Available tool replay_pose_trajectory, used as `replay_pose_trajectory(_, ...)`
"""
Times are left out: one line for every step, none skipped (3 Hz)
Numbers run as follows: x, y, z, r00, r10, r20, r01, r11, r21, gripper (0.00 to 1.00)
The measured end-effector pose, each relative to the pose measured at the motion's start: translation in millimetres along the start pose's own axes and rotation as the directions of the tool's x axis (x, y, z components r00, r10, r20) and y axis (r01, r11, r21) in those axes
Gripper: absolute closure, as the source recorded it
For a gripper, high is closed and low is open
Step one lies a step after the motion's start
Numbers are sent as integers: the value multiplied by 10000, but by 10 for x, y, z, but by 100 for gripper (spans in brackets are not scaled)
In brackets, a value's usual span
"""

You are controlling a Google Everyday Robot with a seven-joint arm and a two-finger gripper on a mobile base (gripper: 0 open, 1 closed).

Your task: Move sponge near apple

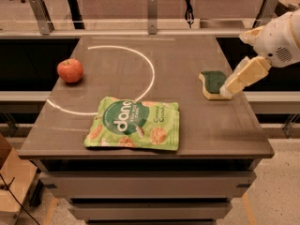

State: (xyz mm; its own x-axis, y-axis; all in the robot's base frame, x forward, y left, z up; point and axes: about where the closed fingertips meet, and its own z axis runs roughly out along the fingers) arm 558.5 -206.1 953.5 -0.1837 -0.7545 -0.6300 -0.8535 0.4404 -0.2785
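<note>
The arm (pixel 281 39) shows only its end: a rounded, smooth white shell with a small round patch of fine dots on its side, like a grille. A cream, angular piece juts from the shell's upper left. The gripper (pixel 227 89) is cream too, blocky and flat-sided with a paler tip, and reaches in high over the right side of the table (pixel 187 60).
</note>
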Motion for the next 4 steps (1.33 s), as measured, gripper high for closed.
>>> replay_pose_trajectory(60, -43, 155, 9999, 116, -93, -117, 9999, -76, 0)
replay_pose_trajectory(143, -150, 381, 9969, 648, 447, -638, 9977, -234, 0)
replay_pose_trajectory(262, -236, 602, 9891, 1270, 748, -1247, 9916, -340, 0)
replay_pose_trajectory(374, -285, 806, 9803, 1766, 885, -1730, 9838, -465, 0)
